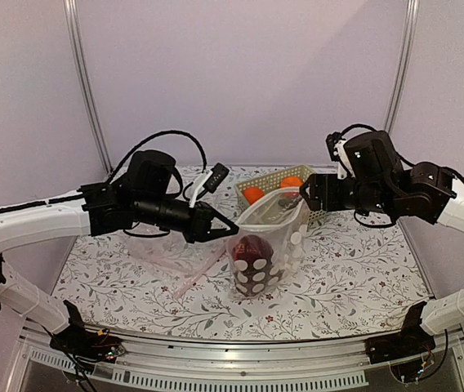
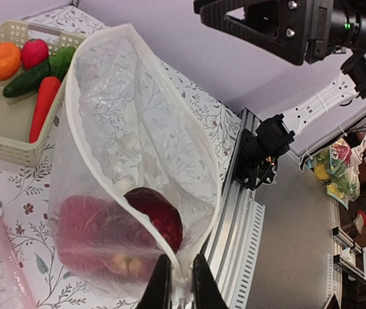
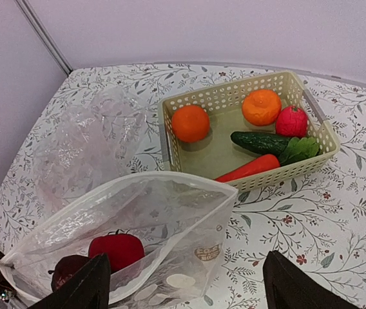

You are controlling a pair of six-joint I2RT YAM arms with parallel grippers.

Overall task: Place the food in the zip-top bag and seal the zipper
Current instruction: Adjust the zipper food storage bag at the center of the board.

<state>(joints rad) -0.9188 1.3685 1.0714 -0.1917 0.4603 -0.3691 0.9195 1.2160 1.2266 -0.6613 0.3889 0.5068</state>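
Note:
The dotted zip-top bag point(image 1: 266, 255) stands on the table with its mouth wide open. Inside lie the round red fruit point(image 3: 117, 250) and a smooth dark red one; the dark one also shows through the mouth in the left wrist view. My left gripper point(image 2: 182, 284) is shut on one end of the zipper point(image 2: 73, 122), holding that corner up. My right gripper point(image 3: 189, 290) is open, its fingers spread wide just above the bag's other end, touching nothing. From above, the right gripper point(image 1: 307, 193) sits by the bag's far right corner.
A cream basket point(image 3: 170, 138) behind the bag holds two oranges, a cucumber point(image 3: 260, 141), a carrot and a small red fruit. A plain clear bag point(image 3: 83, 145) lies flat to the left. The table's metal front rail point(image 2: 234, 232) runs close to the bag.

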